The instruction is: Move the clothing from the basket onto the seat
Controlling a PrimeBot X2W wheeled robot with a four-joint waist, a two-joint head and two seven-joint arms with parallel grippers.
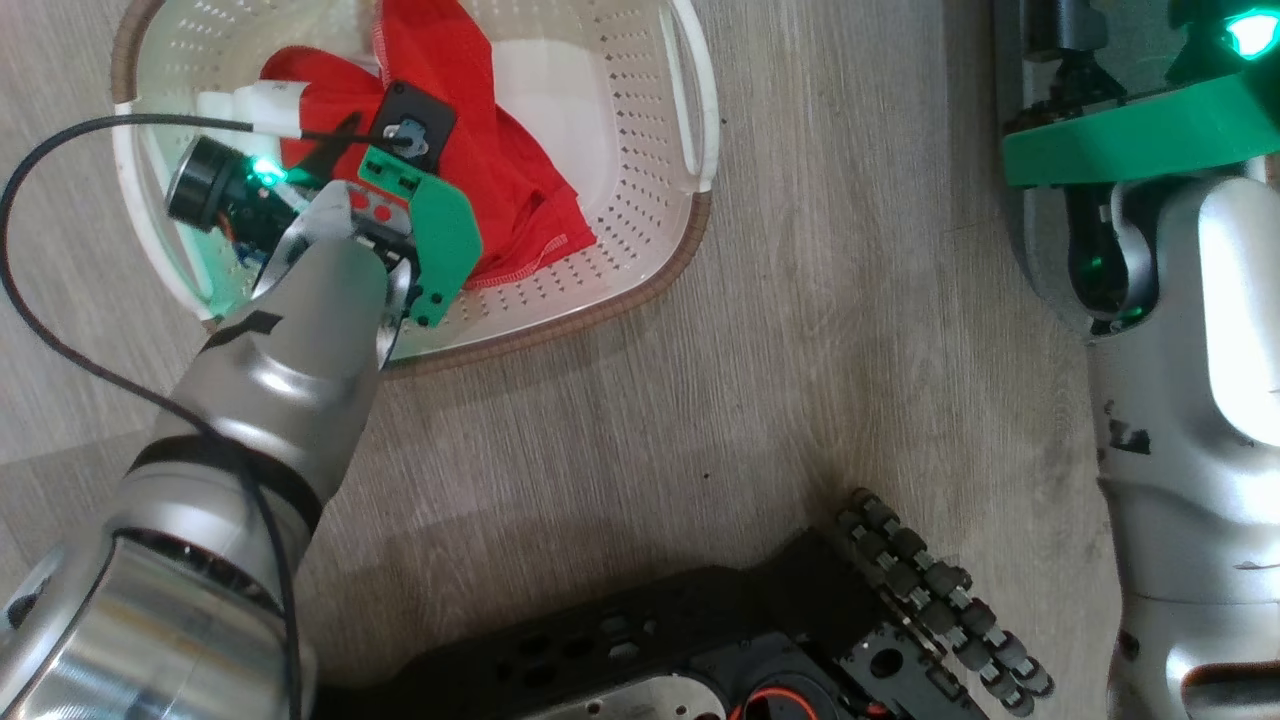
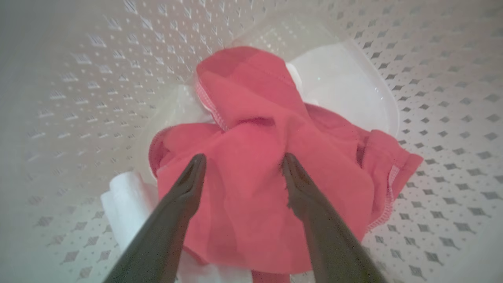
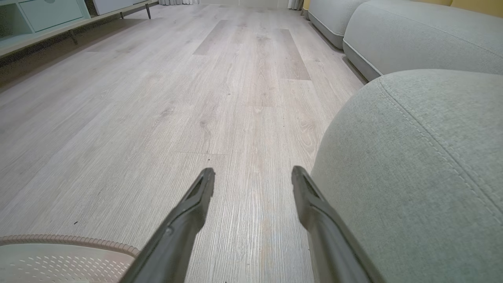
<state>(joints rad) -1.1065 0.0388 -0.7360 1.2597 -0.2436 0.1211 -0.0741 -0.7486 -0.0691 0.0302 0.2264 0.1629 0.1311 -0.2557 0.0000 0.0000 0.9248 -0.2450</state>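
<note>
The cream-white basket (image 1: 690, 130) stands on the wood floor at the upper left of the head view. Red clothing (image 1: 500, 170) with white trim lies bunched inside it. My left arm (image 1: 290, 330) reaches down into the basket. In the left wrist view my left gripper (image 2: 243, 157) is open, its two dark fingers straddling the top of the red clothing (image 2: 255, 177), nothing pinched. My right gripper (image 3: 253, 173) is open and empty above the floor, just left of the grey-green seat (image 3: 412, 177). The basket's brown rim (image 3: 59, 239) shows at that view's lower left.
My right arm (image 1: 1180, 300) hangs along the right edge of the head view. The robot's black base with roller wheels (image 1: 930, 590) lies at the bottom. A black cable (image 1: 30, 300) loops left of the basket. More sofa cushions (image 3: 412, 35) and a low cabinet (image 3: 39, 15) stand farther off.
</note>
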